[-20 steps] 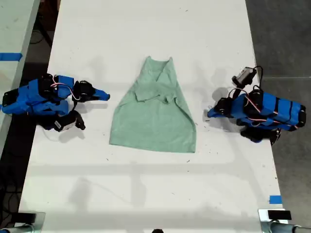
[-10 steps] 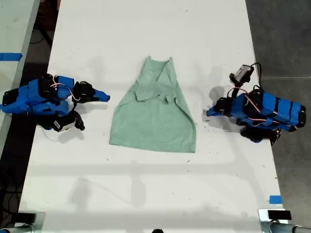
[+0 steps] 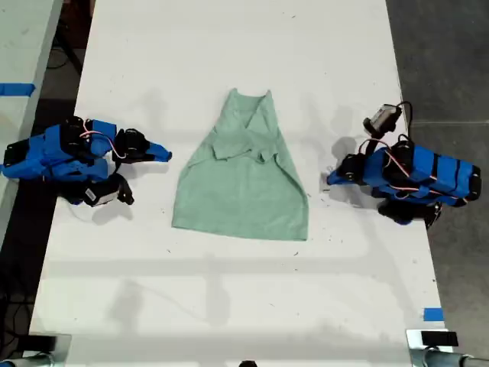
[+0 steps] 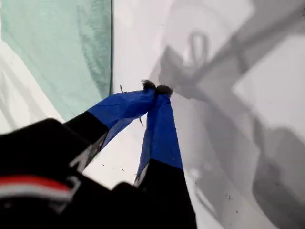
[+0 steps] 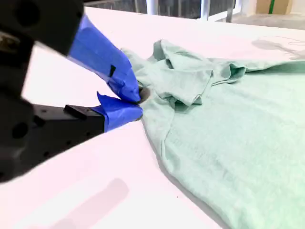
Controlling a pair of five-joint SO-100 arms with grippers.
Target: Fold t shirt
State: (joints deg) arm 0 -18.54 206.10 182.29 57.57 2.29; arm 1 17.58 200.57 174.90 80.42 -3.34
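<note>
White table [image 3: 229, 46] fills the exterior view, with the t shirt [image 3: 243, 183] lying flat at its middle, collar toward the far end, sleeves tucked inward and the hem spread wide.

My first gripper [image 3: 330, 180] rests just off the shirt's edge on the exterior view's right, its fingers [image 4: 159, 119] pressed together on nothing. My second gripper [image 3: 164, 154] sits near the opposite edge, on the exterior view's left, its fingers [image 5: 114, 67] likewise together and empty.

The folding looks only partly done. With both jaws shut, any reach for the cloth would probably push and bunch it rather than catch it. A one-sided pull could also drag the shirt askew and spill the tucked sleeves [image 5: 190, 76].

No brand or readable writing shows anywhere; only bits of blue tape [image 3: 432, 314] and a small white label on the left-side arm.
</note>
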